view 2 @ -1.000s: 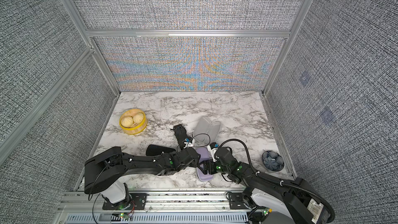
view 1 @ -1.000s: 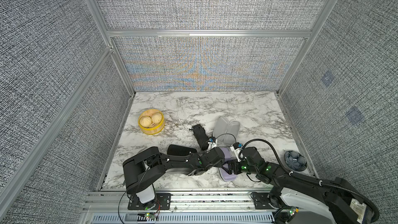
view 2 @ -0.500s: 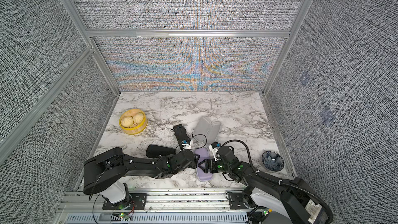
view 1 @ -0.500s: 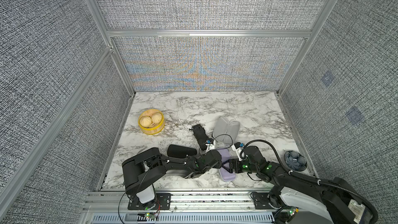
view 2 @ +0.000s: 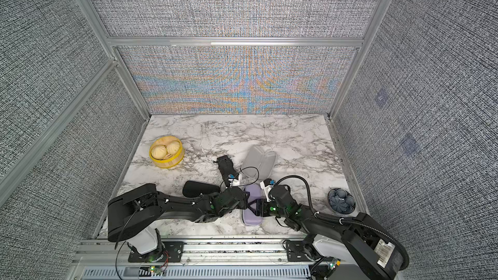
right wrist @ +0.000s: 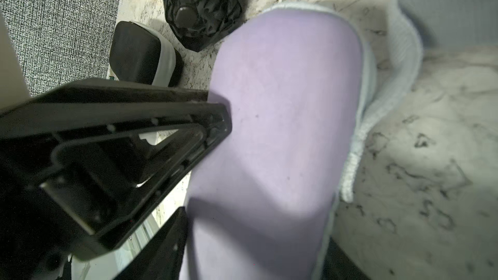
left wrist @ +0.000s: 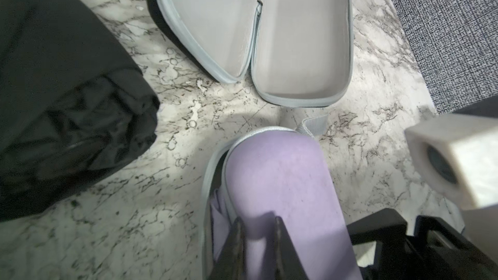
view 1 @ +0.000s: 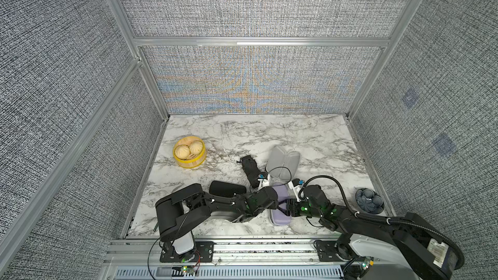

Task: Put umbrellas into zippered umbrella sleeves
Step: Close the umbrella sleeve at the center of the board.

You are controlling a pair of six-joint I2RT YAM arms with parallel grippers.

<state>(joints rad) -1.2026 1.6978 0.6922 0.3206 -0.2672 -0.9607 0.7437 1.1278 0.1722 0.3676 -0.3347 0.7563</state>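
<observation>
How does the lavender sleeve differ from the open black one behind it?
The lavender sleeve is folded nearly shut, with lavender fabric showing in the gap. The open black sleeve lies spread flat, both grey halves empty. The lavender sleeve sits near the front edge, while the open black sleeve lies farther back. Both are oblong clamshells with pale zipper edges.

Black left arm (view 1: 221, 207) and right arm (view 1: 347, 215), green lights, looping cables (view 1: 324, 176).

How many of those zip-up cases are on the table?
3. A lavender case lies front and centre; an open case, grey inside, lies just behind it; a closed black case lies to its left. The robot's arms may hide others.
</observation>
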